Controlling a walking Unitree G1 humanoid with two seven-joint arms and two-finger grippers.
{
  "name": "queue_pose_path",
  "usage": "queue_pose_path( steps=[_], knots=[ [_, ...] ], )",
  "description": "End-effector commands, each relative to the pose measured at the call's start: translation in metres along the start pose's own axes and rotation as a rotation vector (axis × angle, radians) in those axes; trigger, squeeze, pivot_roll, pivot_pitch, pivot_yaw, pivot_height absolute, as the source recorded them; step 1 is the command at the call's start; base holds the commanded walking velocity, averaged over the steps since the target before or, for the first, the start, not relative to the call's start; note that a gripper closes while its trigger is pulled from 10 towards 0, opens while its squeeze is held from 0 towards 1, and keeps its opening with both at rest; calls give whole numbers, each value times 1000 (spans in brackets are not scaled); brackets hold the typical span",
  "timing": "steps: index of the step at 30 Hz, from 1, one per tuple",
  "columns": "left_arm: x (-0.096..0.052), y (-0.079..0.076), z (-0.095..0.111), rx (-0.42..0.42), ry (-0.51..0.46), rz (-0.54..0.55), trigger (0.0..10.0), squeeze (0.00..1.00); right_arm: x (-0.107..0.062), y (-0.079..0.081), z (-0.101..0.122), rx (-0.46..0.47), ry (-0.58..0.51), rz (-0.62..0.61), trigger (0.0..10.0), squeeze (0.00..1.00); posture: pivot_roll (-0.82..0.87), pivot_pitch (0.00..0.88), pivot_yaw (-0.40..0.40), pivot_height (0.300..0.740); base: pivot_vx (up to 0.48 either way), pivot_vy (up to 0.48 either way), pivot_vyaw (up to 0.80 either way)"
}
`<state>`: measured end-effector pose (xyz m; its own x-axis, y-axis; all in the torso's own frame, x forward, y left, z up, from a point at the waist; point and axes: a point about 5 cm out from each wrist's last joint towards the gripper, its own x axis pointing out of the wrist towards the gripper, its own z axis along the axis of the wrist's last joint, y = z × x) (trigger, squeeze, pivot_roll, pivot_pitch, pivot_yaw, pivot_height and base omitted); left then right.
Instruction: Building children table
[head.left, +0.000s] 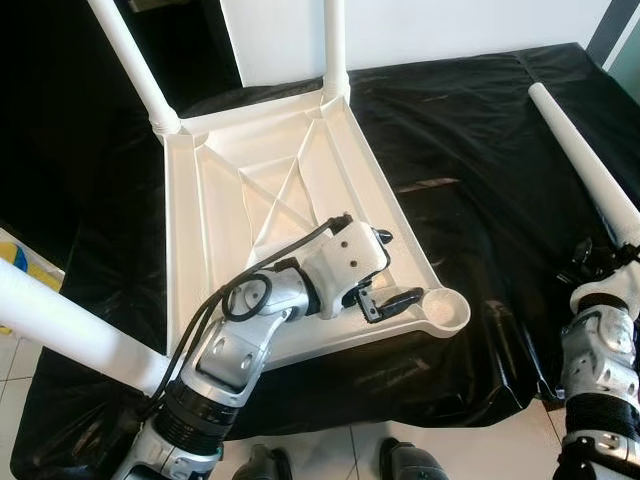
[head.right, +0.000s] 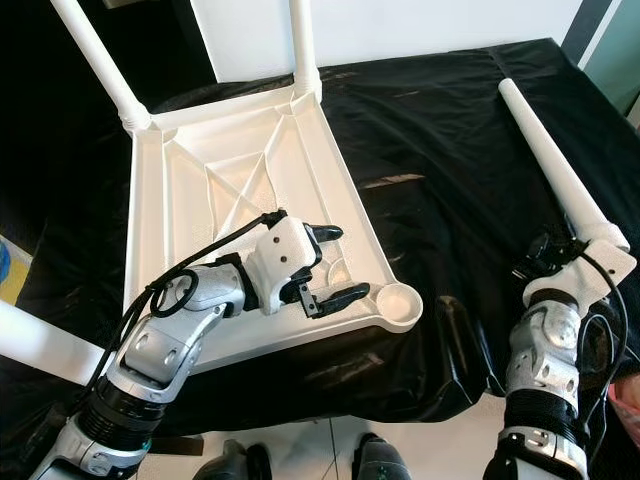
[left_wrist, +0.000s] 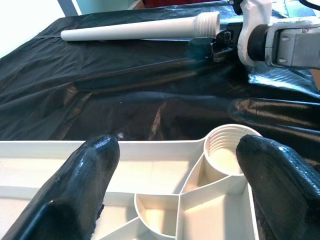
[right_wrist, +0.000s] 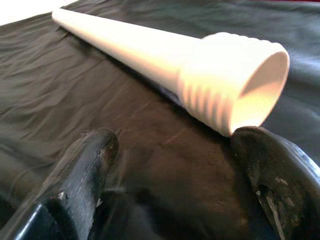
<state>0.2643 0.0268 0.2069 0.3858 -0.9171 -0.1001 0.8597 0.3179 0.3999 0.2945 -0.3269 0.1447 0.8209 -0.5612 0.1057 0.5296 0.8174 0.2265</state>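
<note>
On a surface draped in crinkled black sheeting lay the largest piece, a white plastic tabletop turned underside up, its ribbed bracing showing. Three white legs were already screwed into its corners and stood up from them; the fourth corner, nearest the robot's right, held an empty threaded socket. Well apart to the right, the last loose leg lay on the sheeting, its threaded end pointing toward the robot. The left gripper rested over the tabletop's ribs just beside the empty socket, its two black fingers spread wide and holding nothing. The right gripper sat at the loose leg's threaded end, fingers likewise spread to either side, not yet closed on it. To do this step well, I judged the right fingers should close on the shaft just behind the threads, leaving them bare, while the left steadied the tabletop against sliding.
</note>
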Motion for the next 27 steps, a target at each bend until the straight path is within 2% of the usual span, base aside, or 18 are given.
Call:
queue_pose_path(
  steps=[1, 14, 17, 22, 27],
  knots=[
    [-1, 1, -4, 6, 17, 49, 10000, 0, 0, -7, -6, 8, 27, -11, 10000, 0, -85, 196, 106, 740, 0, 0, 0],
    [-1, 0, -3, 17, 19, 48, 10000, 0, 5, -13, -1, -39, -1, 10, 10000, 0, -86, 198, 108, 740, 0, 0, 0],
    [-1, -1, -3, 18, 17, 45, 10000, 0, 3, -16, 2, -55, -40, -4, 10000, 0, -89, 200, 106, 740, 0, 0, 0],
    [-1, -2, -3, 21, 17, 43, 10000, 0, -2, -20, -2, -34, -44, -37, 10000, 0, -91, 202, 108, 740, 0, 0, 0],
    [-1, -2, -3, 22, 18, 41, 10000, 0, -1, -20, -1, -38, -47, -19, 10000, 0, -92, 202, 109, 740, 0, 0, 0]
  ],
)
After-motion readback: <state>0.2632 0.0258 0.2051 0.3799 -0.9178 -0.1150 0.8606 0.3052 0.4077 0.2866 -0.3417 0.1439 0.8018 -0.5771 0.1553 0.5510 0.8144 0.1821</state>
